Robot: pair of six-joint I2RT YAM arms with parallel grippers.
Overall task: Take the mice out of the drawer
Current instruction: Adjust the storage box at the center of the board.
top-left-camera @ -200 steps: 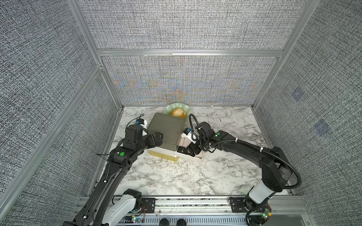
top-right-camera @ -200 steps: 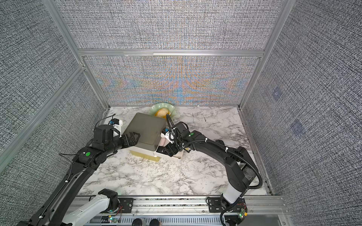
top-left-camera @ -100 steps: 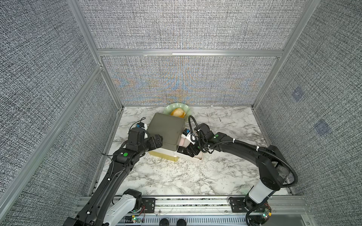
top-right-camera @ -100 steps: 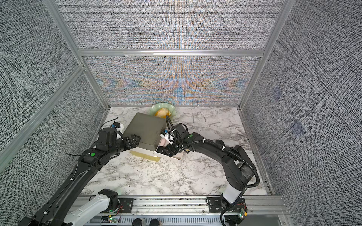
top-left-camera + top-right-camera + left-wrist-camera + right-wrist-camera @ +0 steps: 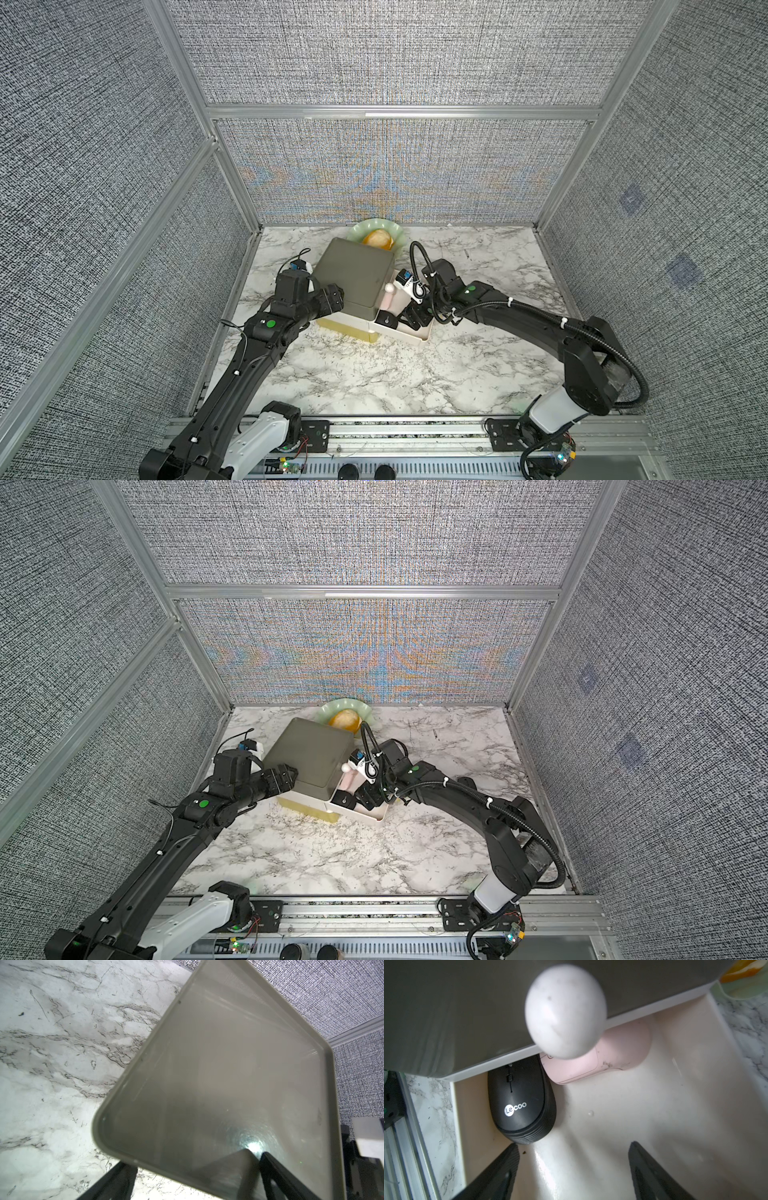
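Observation:
A cream drawer (image 5: 419,336) (image 5: 654,1105) stands pulled out of the olive-grey cabinet (image 5: 353,270) (image 5: 228,1074). Two mice lie at its inner end, partly under the cabinet front: a black mouse (image 5: 519,1101) (image 5: 387,320) and a pale pink mouse (image 5: 602,1057) (image 5: 388,301). My right gripper (image 5: 573,1145) (image 5: 409,322) is inside the drawer, open, with nothing between its fingers, just short of the black mouse. My left gripper (image 5: 194,1159) (image 5: 334,297) is open, its jaws straddling the cabinet's front left corner.
A white round knob (image 5: 565,1012) sticks out of the cabinet front above the mice. A yellow base (image 5: 351,330) shows under the cabinet. A green plate (image 5: 395,232) with an orange-brown item stands behind it, by the back wall. The left wall is close to my left arm.
My left arm has come down a little, its gripper staying at the cabinet's corner. The right gripper has stayed in the drawer.

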